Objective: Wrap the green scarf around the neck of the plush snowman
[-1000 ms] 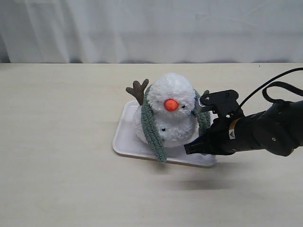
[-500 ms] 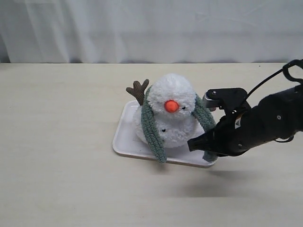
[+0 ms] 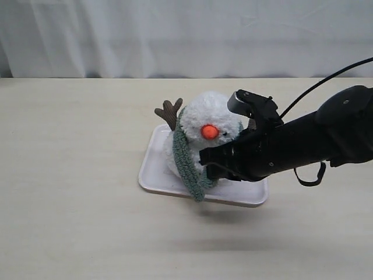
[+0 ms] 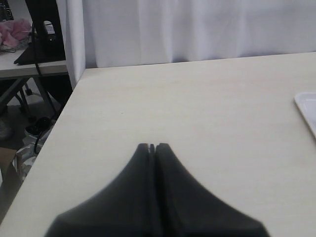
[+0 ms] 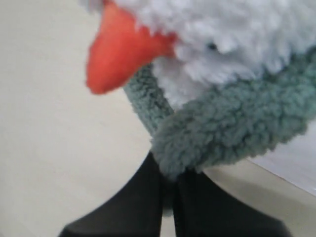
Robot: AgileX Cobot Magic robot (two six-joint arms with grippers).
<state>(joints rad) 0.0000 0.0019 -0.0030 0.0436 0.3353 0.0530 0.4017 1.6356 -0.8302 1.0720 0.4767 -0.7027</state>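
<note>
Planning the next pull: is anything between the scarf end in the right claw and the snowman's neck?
Nothing visible does. The right claw pinches the fuzzy grey-green scarf's end just below the fluffy white plush snowman's orange cone nose, at its front.

A white tray sat mid-frame on the pale table; a white curtain filled the top of the frame.

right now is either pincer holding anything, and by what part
The right pincer grips the green scarf near one end, below the nose of the plush snowman. The left pincer is shut on nothing.
</note>
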